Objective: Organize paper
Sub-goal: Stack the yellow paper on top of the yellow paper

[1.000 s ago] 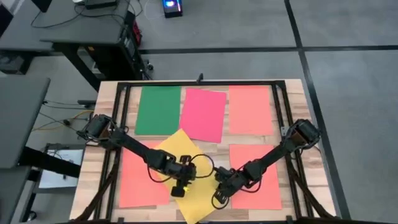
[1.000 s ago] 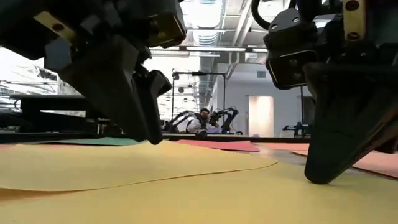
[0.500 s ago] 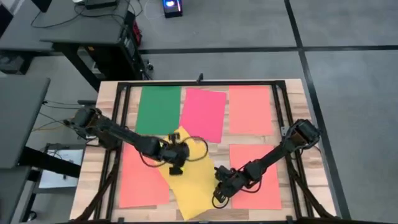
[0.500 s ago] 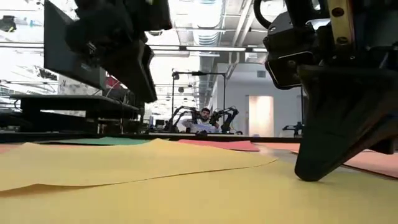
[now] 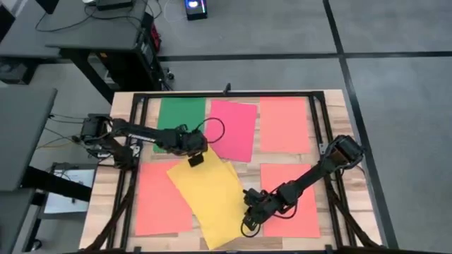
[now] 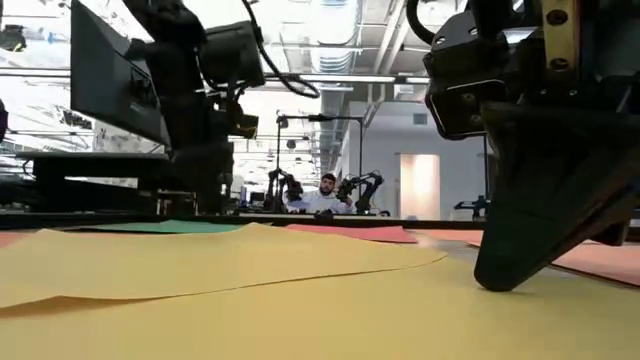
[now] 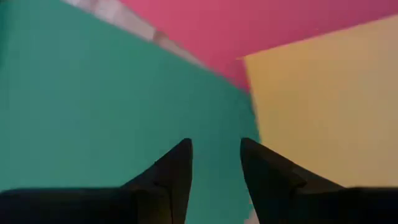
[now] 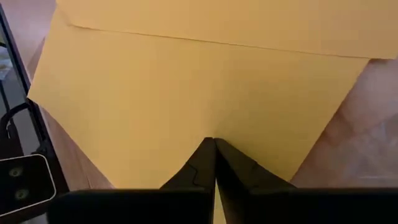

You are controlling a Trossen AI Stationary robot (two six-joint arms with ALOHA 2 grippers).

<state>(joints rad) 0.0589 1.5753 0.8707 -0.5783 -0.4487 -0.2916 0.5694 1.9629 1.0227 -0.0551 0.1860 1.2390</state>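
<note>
Floor [image 5: 282,28]: grey carpet tiles with dark seams. Wooden worktop [image 5: 332,120] carries a black metal frame [image 5: 226,94]. Dark desk [image 5: 85,35] beyond the far left corner, cables trailing; a small device with a blue light [image 5: 195,7] on the floor. Low view: long hall, bright ceiling light strips [image 6: 330,77], pale wall with a lit doorway [image 6: 419,185], possibly a door. Seated person [image 6: 325,197] far back.

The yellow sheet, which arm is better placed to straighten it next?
Probably the left. The right gripper already rests shut on the yellow sheet, while the left gripper hangs open above that sheet's far corner by the green sheet.
</note>
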